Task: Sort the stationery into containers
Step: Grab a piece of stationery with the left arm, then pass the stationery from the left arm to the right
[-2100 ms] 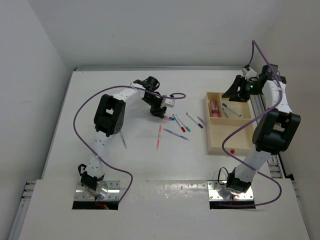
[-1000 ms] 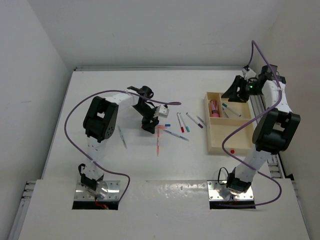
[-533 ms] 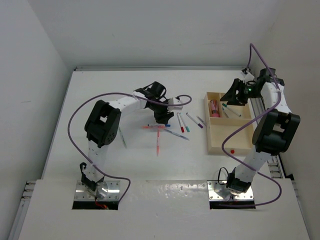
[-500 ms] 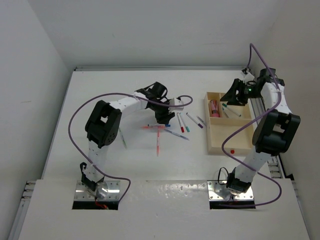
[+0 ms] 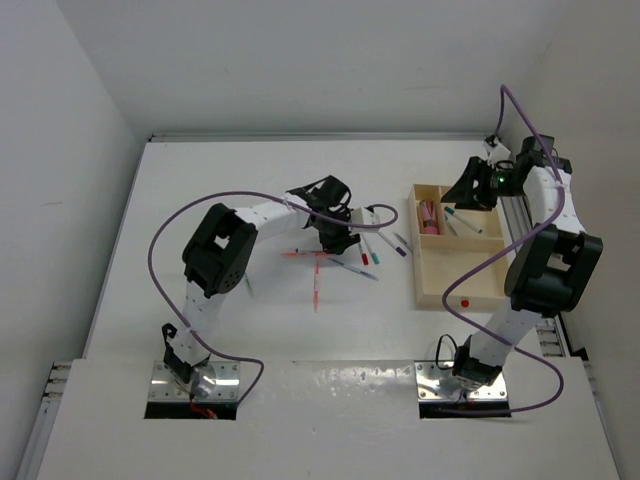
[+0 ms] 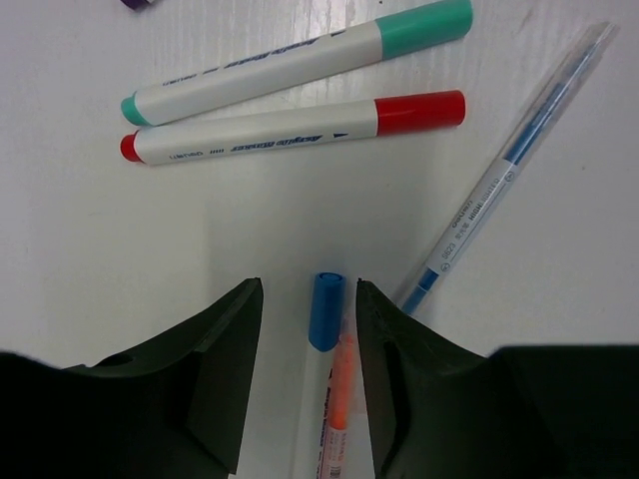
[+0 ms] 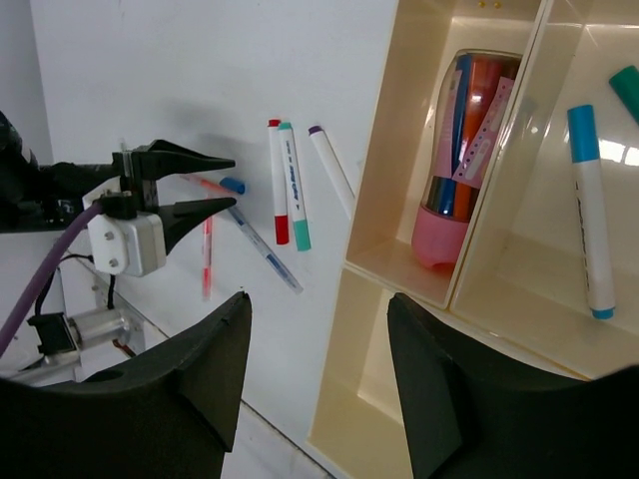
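The white table (image 5: 200,180) carries loose pens (image 6: 290,135) and a wooden tray (image 5: 435,265).

Robot lab: white walled table (image 5: 130,300), two bolted arms (image 5: 222,250)

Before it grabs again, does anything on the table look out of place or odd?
Yes. The left hand straddles two pens, not one: a blue-capped pen with an orange pen lying against it, so both might get caught. Other markers lie loose outside the tray.
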### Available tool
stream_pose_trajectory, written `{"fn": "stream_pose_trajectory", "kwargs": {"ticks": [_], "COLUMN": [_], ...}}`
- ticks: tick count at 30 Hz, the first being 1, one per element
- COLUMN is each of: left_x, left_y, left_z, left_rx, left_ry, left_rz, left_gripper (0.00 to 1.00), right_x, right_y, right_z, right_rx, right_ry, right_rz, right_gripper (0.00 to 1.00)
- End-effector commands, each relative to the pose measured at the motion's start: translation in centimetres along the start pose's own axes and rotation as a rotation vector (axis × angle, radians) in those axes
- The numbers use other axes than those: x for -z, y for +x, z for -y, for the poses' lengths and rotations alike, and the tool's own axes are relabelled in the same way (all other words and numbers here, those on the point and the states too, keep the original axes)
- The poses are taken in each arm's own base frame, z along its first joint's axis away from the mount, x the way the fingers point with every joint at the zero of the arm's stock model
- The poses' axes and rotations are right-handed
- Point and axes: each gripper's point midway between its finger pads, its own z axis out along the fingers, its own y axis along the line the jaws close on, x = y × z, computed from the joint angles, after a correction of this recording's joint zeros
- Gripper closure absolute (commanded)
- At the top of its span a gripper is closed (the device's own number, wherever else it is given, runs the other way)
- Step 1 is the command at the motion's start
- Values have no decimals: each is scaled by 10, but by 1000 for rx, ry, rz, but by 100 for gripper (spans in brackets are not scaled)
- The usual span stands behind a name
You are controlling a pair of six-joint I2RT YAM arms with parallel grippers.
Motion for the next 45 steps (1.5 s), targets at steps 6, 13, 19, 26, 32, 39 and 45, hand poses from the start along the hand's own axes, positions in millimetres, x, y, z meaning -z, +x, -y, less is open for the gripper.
{"fn": "stream_pose_trajectory", "kwargs": {"ticks": [6,13,19,26,32,39,45], "left_x": [-12,-24,-21,23,126,255,305], "left_y": [9,22,15,-23,-101,-176,-200], "left_z": [-9,-7,-24,-88,-126,-113,-80], "left_rx": [-42,-42,-25,118,412,519,606], "left_ry": [-73,-54,-74,-204,-207,-63,100], "left_rz": [-87,-141,-131,45,486,1055,1264], "left_gripper": [59,75,95,100,100,100,100], "right_x": [11,12,13,13,15,-4,-49], "right_y": [-4,-12,-19,-20,-30,-33,2], "right_z": [-12,-19,-35,-62,-81,-145,-235], "right_rx": [85,127,203,241,335,370,407], "right_ry": [-2,-5,-4,-34,-52,-219,-408], "right_rz": [31,77,107,169,277,309,167], "right_gripper": [44,44,44,44,38,30,15]}}
